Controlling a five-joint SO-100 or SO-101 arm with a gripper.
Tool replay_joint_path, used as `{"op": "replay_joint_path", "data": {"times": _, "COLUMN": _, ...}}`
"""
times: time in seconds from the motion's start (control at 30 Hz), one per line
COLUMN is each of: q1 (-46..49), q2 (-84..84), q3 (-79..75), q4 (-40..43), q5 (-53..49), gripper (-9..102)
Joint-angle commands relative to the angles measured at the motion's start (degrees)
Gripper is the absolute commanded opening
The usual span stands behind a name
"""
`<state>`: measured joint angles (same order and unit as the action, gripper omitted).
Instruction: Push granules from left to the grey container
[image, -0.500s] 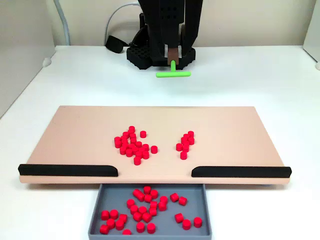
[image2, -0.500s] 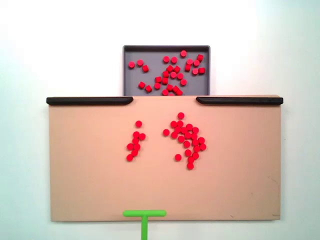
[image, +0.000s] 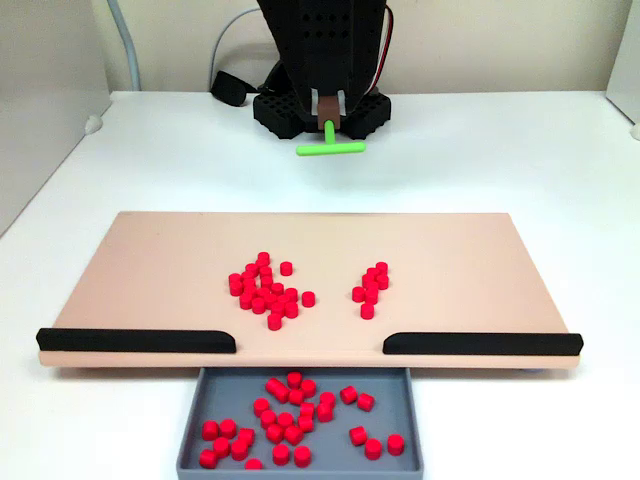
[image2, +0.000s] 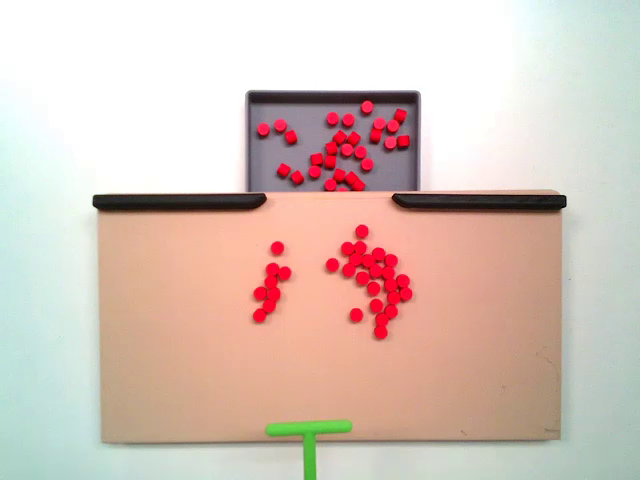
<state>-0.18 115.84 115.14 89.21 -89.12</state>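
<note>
Granules (image2: 372, 285) in two bands toward grey container (image2: 333, 98)

Black arm's tool (image: 329, 124) pointing down

Front view faces arm; overhead shares board (image: 450, 250).
</note>
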Motion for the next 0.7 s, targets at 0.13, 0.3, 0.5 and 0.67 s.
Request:
{"op": "replay_joint_path", "data": {"times": 0.13, "q1": 0.44, "q2": -0.18, "q3": -0.35, "q4": -0.44, "q5": -0.88, "gripper": 0}}
{"op": "replay_joint_path", "data": {"times": 0.3, "q1": 0.26, "q2": -0.09, "q3": -0.35, "q4": -0.44, "q5": -0.70, "gripper": 0}}
{"op": "replay_joint_path", "data": {"times": 0.5, "q1": 0.00, "q2": -0.26, "q3": -0.35, "q4": -0.44, "q5": -0.88, "gripper": 0}}
{"op": "replay_joint_path", "data": {"times": 0.67, "q1": 0.26, "q2": -0.53, "q3": -0.35, "q4": -0.44, "q5": -1.23, "gripper": 0}}
